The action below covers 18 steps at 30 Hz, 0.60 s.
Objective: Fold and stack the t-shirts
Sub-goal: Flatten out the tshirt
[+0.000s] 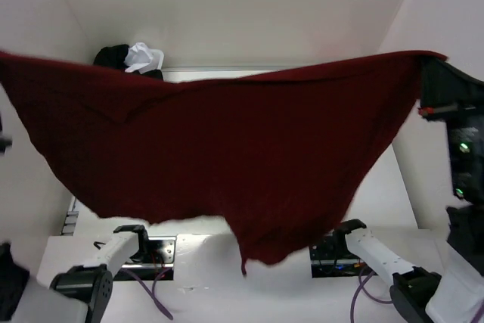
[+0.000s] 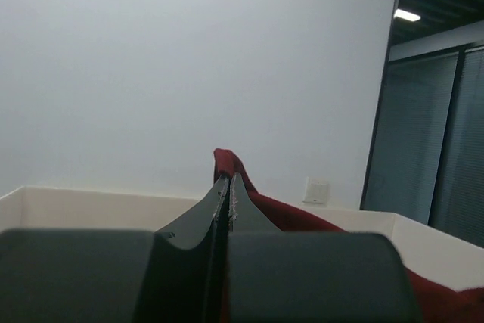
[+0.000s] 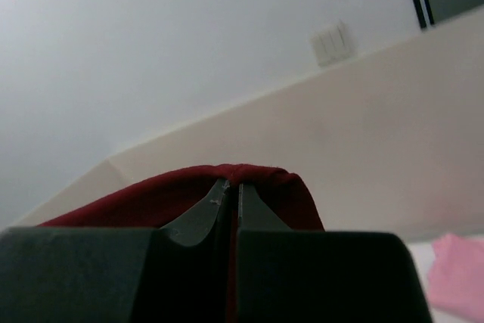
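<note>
A dark maroon t-shirt (image 1: 227, 149) hangs stretched wide in the air across the top view, sagging to a point low in the middle. My left gripper (image 2: 229, 180) is shut on one corner of it, and maroon cloth (image 2: 302, 217) trails off to the right behind the fingers. My right gripper (image 3: 233, 185) is shut on the other corner, with the maroon cloth (image 3: 151, 198) draped over its tips. A black t-shirt (image 1: 111, 56) and a white t-shirt (image 1: 144, 57) lie bunched at the back left. A light pink t-shirt (image 3: 457, 277) lies low on the right in the right wrist view.
The hanging cloth hides most of the table. Both arm bases (image 1: 91, 277) (image 1: 386, 259) with purple cables (image 1: 151, 293) sit at the near edge. White walls (image 1: 227, 5) close in the back and sides.
</note>
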Tool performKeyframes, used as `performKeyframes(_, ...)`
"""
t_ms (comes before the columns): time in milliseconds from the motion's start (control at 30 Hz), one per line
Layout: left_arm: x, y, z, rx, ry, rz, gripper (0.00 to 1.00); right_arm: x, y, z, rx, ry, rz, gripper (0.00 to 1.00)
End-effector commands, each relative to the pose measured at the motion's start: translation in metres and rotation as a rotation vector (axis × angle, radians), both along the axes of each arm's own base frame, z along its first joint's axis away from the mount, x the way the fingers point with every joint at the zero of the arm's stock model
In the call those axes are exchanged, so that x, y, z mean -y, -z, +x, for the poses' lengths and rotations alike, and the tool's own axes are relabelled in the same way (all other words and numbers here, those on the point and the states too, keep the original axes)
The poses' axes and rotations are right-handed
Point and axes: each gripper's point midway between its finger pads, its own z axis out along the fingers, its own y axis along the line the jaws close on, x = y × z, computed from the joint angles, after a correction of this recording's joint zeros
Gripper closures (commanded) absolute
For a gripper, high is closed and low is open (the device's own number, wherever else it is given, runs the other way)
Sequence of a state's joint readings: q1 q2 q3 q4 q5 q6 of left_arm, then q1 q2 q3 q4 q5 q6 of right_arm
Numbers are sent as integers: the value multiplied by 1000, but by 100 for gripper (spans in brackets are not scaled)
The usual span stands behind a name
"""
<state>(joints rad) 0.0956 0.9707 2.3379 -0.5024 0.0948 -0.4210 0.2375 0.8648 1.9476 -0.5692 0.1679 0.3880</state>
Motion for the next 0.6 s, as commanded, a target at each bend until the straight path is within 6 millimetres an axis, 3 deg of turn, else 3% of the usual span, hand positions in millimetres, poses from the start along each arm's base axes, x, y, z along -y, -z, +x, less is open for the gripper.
performKeyframes(0,-18,50,202,-331,2,-18,100,1,99,115,-365,151,-19,100)
performKeyframes(33,-15,62,228,-376,36,-14,100,0,122,133,-422,167,-27,100)
performKeyframes(67,-10,87,270,-456,87,-12,100,-3,142,152,-464,179,-20,100)
performKeyframes(100,-5,90,274,-466,114,1,100,-5,157,158,-498,178,-16,100)
performKeyframes(133,-2,99,289,-477,139,16,100,-6,169,169,-517,185,-7,100)
performKeyframes(167,-3,135,322,-563,156,10,100,-10,200,182,-579,184,-3,100)
performKeyframes(200,3,146,333,-567,182,22,100,-12,215,188,-604,183,5,100)
performKeyframes(300,21,219,387,-703,221,51,100,-12,287,213,-747,213,9,100)
performKeyframes(333,27,240,400,-743,217,72,100,-12,302,217,-781,219,18,100)
performKeyframes(500,97,373,477,-980,287,188,100,2,390,242,-948,276,52,100)
performKeyframes(567,113,429,507,-1074,280,192,100,10,410,254,-985,289,69,100)
